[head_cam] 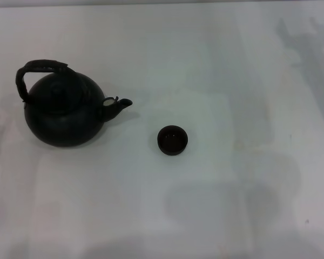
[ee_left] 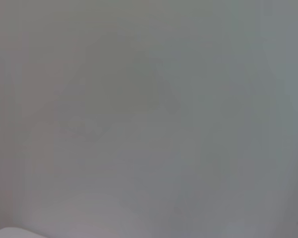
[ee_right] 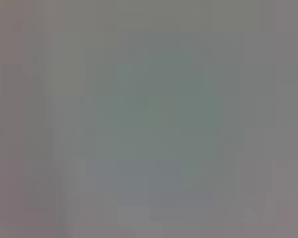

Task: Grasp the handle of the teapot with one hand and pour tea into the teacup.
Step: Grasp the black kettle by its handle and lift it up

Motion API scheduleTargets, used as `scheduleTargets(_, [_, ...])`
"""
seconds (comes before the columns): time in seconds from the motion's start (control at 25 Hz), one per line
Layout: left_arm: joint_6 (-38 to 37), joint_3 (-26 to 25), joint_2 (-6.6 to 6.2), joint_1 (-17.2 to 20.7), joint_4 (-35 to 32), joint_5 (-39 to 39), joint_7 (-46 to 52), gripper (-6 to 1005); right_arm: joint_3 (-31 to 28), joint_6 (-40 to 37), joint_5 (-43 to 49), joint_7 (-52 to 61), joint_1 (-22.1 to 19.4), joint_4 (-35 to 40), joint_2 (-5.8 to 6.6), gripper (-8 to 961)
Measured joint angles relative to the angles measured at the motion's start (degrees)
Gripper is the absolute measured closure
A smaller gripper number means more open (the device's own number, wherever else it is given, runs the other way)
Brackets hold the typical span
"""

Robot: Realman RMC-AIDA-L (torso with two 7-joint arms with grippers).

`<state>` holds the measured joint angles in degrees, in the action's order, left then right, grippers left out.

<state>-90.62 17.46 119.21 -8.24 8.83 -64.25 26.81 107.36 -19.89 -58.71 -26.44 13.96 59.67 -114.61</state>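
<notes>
In the head view a large round matte black teapot (head_cam: 65,113) stands upright on the white table at the left. Its short spout (head_cam: 120,104) points right toward the teacup. Its arched handle (head_cam: 39,68) rises over the lid, with a rough brownish wrapped top bar. A small dark brown-black teacup (head_cam: 172,140) stands upright to the right of the spout, apart from the teapot. Neither gripper shows in any view. Both wrist views show only a plain grey surface.
The white table (head_cam: 232,81) fills the head view. Faint arm shadows fall on it at the top right and along the front edge. Nothing else stands on it.
</notes>
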Motion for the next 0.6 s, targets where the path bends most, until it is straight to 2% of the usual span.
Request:
scheduleTargets(0.12, [0.1,-0.1,0.02,-0.2,0.1,0.0,0.0,254,0.7,-2.1,5.9,9.1,1.5,-3.7,0.07,93])
scheduleTargets(0.2, [0.1,-0.1,0.06,-0.3,0.1,0.2,0.0,254,2.5,-5.4,12.8,19.2,2.7,-7.0,0.56,93])
scheduleTargets(0.28, [0.2,-0.1,0.1,-0.4,0.2,0.2,0.0,255,5.0,-11.5,20.7,31.4,3.7,-10.8,1.37,93])
scheduleTargets(0.36, [0.2,0.0,0.09,-0.5,0.2,0.1,0.0,255,7.1,-20.9,30.6,44.7,4.7,-16.5,1.96,94])
scheduleTargets(0.48, [0.3,0.2,0.03,-0.6,0.2,0.1,0.0,256,5.9,-31.8,41.3,57.7,7.0,-26.2,1.05,94])
scheduleTargets(0.6, [0.3,0.2,0.06,-0.6,0.2,0.1,-0.3,256,4.3,-36.3,44.2,61.4,8.8,-33.1,-0.24,94])
